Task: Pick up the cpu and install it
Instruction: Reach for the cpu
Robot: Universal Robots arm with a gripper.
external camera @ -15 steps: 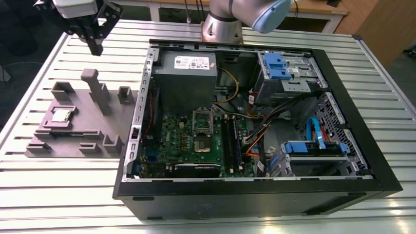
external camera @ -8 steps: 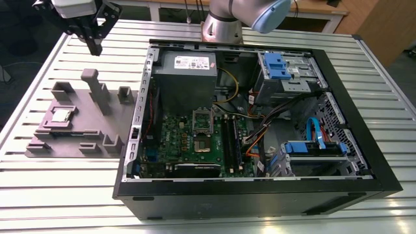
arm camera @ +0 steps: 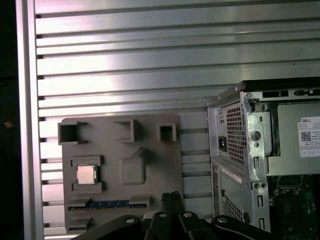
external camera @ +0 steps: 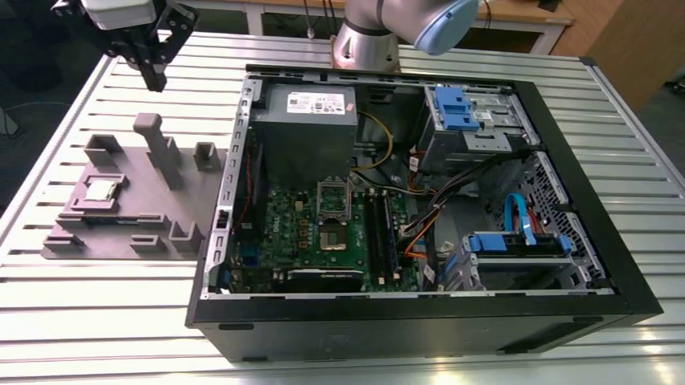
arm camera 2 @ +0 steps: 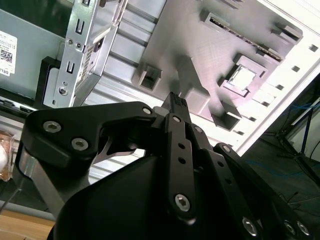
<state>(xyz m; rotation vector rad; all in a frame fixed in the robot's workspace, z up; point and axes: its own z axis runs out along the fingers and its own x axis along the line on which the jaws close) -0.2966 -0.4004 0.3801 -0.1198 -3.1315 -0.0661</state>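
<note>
The gripper (external camera: pixel 156 79) hangs over the slatted table (external camera: pixel 96 321) with its jaws pressed together and nothing between them. In both wrist views the dark fingers meet in a single tip.

In the exterior view the cpu (external camera: pixel 102 190) lies at about 7 o'clock from the jaws, well apart and lower. It rests flat, shiny top up, in a square recess of the mauve-grey tray (external camera: pixel 139 210), not yet lifted. Being square, it offers no long axis to line up with.

The socket frame (external camera: pixel 334 210) sits at about 3 o'clock from the cpu, inside the open computer case (external camera: pixel 428 325).
</note>
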